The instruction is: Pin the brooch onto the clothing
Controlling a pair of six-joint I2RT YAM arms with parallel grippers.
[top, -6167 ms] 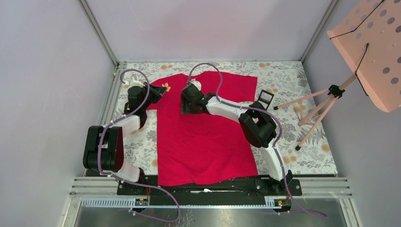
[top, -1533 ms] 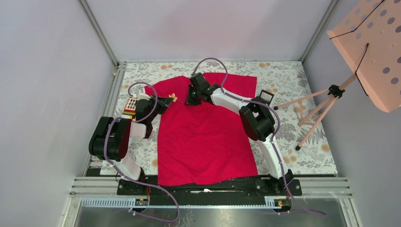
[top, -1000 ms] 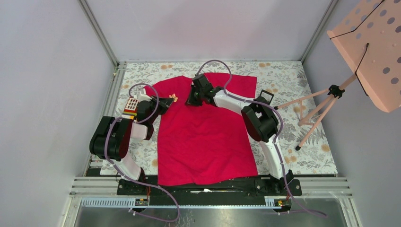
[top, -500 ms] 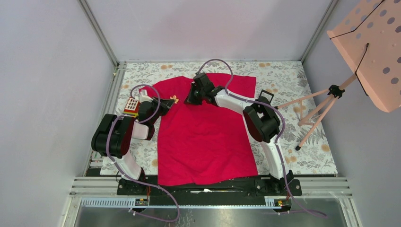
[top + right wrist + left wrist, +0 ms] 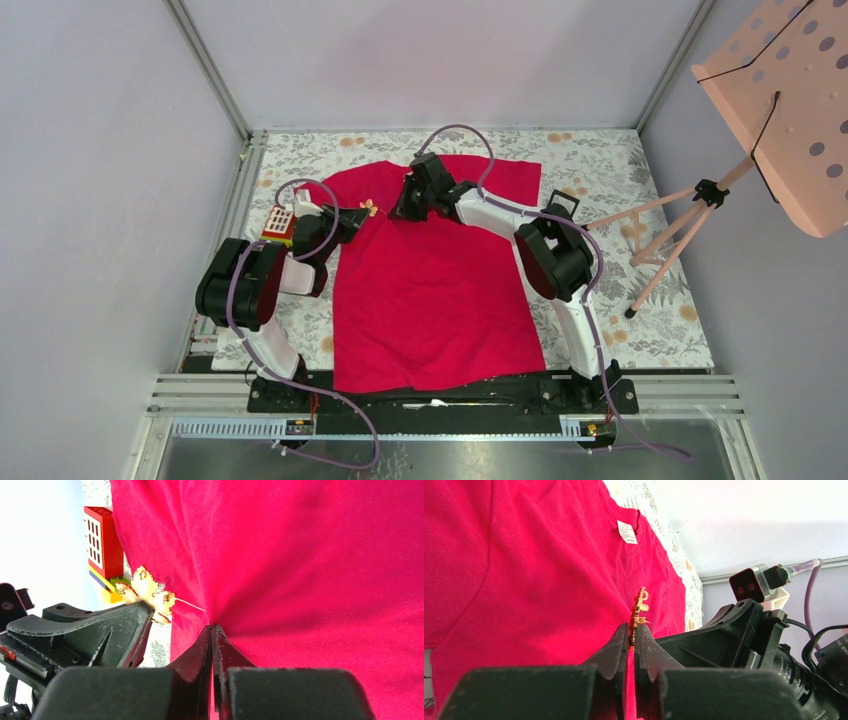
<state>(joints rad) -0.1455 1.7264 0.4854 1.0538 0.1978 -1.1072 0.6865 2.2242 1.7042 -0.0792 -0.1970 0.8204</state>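
Grey floral cloth covers the table (image 5: 660, 300) inside a pale-walled enclosure, seen from above. A red T-shirt (image 5: 430, 290) lies spread flat with its neck toward the far wall. Both arms reach over its upper chest. The left tool (image 5: 355, 213) holds the small orange-and-yellow brooch (image 5: 369, 208) just beside the right tool (image 5: 401, 211), which holds the cloth raised. A small black case (image 5: 563, 206) sits by the shirt's far right sleeve, and a pink perforated music stand (image 5: 790, 110) rises at the right.

From the left wrist, the tool's fingers are pressed together on the brooch, which stands upright on edge above the red fabric; the shirt's white label (image 5: 627, 531) shows at the neck beyond.

From the right wrist, that tool's fingers are closed, pinching a raised fold of the shirt, with creases fanning out from the tips. The brooch's thin pin (image 5: 190, 604) points at the fold, its tip close to the fabric; contact cannot be told. A red toy block (image 5: 102, 542) shows behind.
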